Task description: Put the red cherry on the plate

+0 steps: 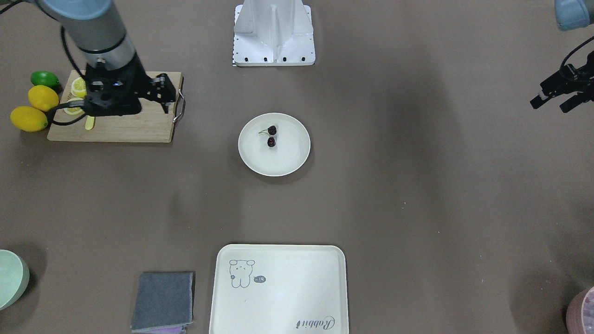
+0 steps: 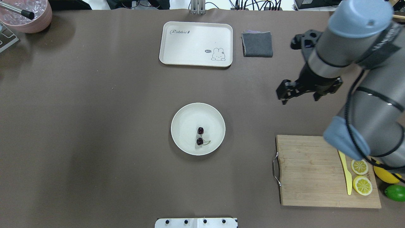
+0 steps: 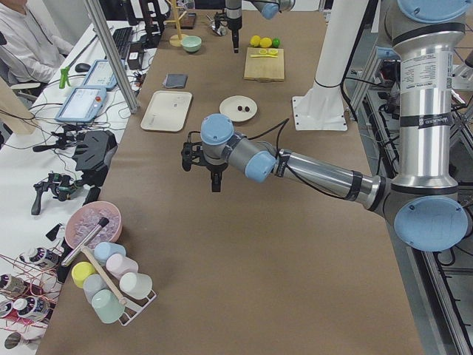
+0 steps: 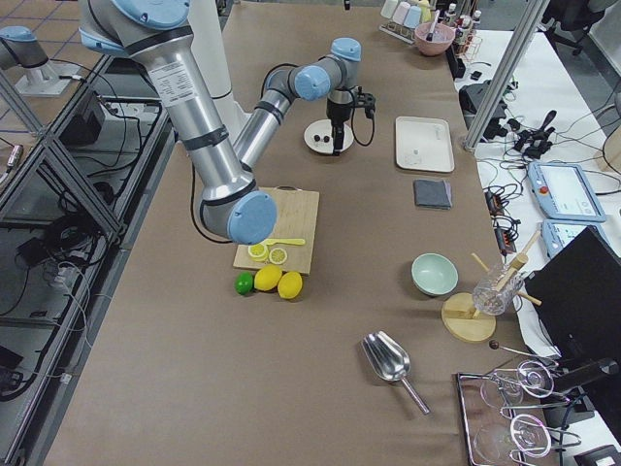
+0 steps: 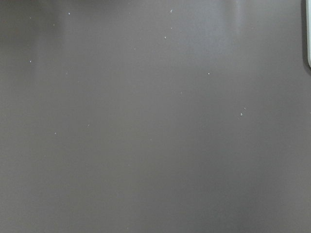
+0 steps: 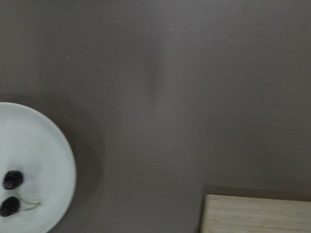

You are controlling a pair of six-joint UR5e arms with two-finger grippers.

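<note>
The red cherry [image 1: 271,136] [image 2: 200,136], a pair of dark cherries on thin stems, lies inside the round cream plate [image 1: 290,157] [image 2: 185,125] at mid-table. The right wrist view catches both at its lower left: cherry [image 6: 12,180], plate [image 6: 39,145]. My right gripper [image 1: 168,95] [image 2: 284,95] hangs open and empty, well off to the side of the plate, near the cutting board. My left gripper [image 1: 550,105] hovers open and empty far on the other side, above bare table.
A wooden cutting board [image 2: 310,171] carries lemon slices and a yellow knife, with lemons [image 1: 37,109] and a lime beside it. A rabbit tray [image 2: 196,44], grey cloth [image 2: 257,44], green bowl [image 1: 9,278] and pink bowl [image 2: 28,15] line the far side.
</note>
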